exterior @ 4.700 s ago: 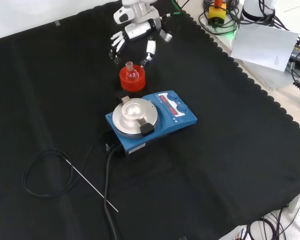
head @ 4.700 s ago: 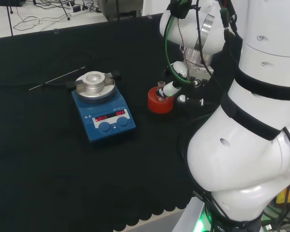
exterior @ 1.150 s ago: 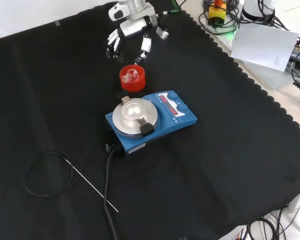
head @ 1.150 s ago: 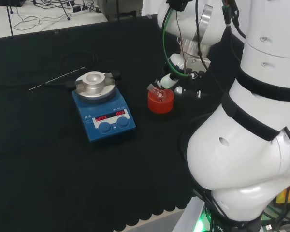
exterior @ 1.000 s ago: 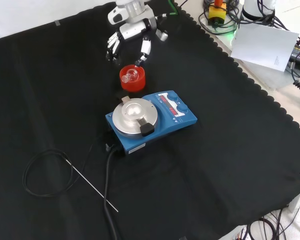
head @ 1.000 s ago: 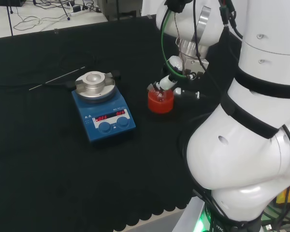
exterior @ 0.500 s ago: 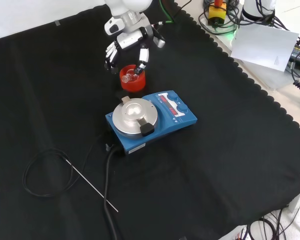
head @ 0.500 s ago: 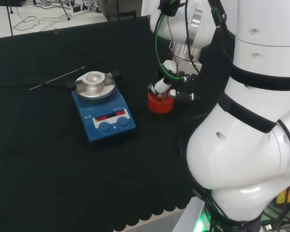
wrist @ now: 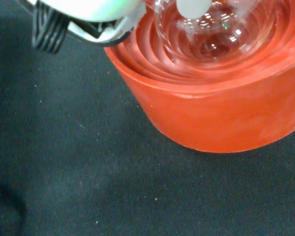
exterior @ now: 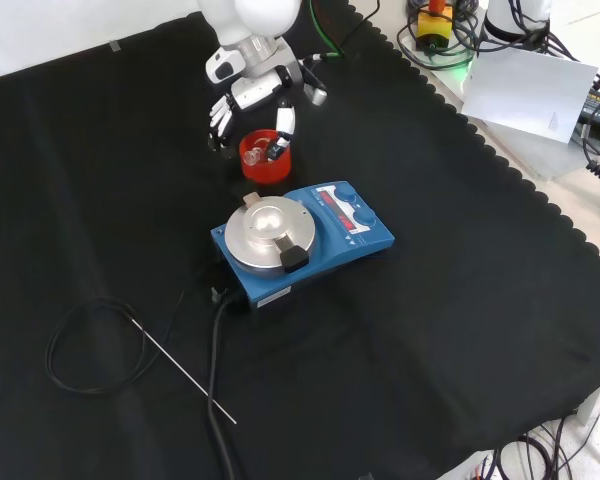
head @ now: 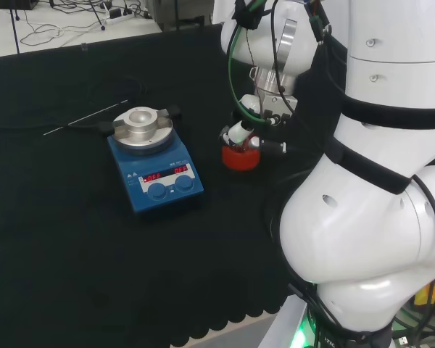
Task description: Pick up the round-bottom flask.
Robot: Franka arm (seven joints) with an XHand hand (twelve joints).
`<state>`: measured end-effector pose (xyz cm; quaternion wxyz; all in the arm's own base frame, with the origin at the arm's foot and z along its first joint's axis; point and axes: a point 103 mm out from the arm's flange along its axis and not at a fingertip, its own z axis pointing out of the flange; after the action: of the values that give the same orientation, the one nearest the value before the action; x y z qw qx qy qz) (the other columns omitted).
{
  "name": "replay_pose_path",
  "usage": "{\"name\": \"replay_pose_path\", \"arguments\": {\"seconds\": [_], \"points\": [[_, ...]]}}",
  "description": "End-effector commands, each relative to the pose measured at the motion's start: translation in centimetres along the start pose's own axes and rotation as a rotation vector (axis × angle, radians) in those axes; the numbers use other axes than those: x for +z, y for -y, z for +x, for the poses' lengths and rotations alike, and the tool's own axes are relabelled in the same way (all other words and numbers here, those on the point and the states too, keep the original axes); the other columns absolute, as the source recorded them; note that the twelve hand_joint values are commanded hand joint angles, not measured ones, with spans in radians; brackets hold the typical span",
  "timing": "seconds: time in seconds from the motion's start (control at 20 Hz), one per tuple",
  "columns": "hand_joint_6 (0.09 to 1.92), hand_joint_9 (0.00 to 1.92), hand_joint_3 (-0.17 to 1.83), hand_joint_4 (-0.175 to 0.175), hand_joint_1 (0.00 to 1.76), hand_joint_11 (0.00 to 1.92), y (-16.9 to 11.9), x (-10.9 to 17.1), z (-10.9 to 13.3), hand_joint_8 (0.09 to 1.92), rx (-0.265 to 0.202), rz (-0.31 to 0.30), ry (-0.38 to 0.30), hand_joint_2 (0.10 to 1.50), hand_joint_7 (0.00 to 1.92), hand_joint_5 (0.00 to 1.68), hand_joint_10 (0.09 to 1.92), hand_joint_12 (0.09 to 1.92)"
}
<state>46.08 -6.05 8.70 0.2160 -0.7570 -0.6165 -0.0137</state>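
Now spread fingers (exterior: 281,122) straddle the round-bottom flask (wrist: 214,27) in its red stand (exterior: 263,160).

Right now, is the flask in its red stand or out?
In: the wrist view shows the flask's glass bulb seated within the red stand's ribbed rings.

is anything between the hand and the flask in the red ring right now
Nothing visible stands between them. The hand is right over the red ring, with a finger reaching down to the clear flask that sits in it. The blue hotplate stands apart, nearer the front camera.
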Motion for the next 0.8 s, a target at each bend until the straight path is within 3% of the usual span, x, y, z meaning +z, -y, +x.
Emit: {"name": "replay_pose_path", "arguments": {"seconds": [0.05,0.35,0.8], "points": [[0.74,0.52,0.58,-0.036,0.87,0.24,-0.09,0.20,0.16,0.74,0.002,0.003,0.008,0.60,0.28,0.60,0.69,1.39],[0.74,0.53,0.57,-0.031,0.86,0.24,-0.22,0.35,0.01,0.74,0.004,0.008,0.007,0.62,0.29,0.78,0.70,1.39],[0.73,0.54,0.58,-0.032,0.88,0.25,-0.26,0.68,-0.19,0.73,0.007,0.018,0.010,0.65,0.31,0.88,0.69,1.39]]}}
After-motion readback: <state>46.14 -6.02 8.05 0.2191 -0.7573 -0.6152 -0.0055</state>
